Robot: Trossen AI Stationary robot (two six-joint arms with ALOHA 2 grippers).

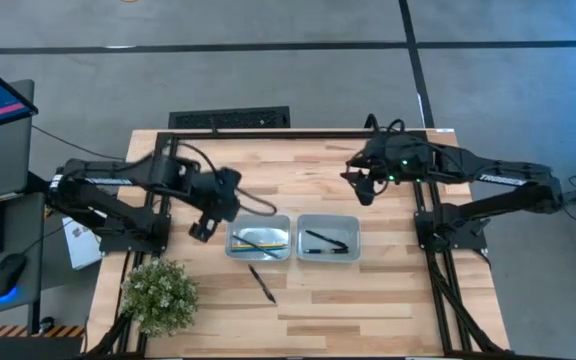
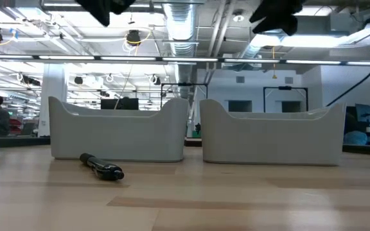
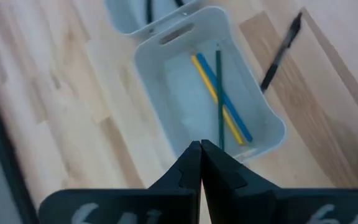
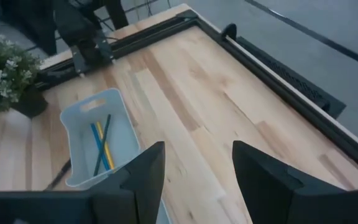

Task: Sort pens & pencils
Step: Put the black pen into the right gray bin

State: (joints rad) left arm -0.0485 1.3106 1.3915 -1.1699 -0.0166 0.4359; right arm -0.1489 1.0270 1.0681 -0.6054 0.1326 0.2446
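Note:
Two pale trays stand side by side. The left tray holds the pencils, one yellow, one blue, one dark green. The right tray holds black pens. One more black pen lies flat on the table on the trays' near side. My left gripper hovers shut, empty, just left of the pencil tray. My right gripper hangs open and empty over the table beyond the pen tray.
A potted plant stands at the table's near left corner. Bare wooden table shows near and to the right of the trays. A monitor, keyboard and mouse sit off the table's left side.

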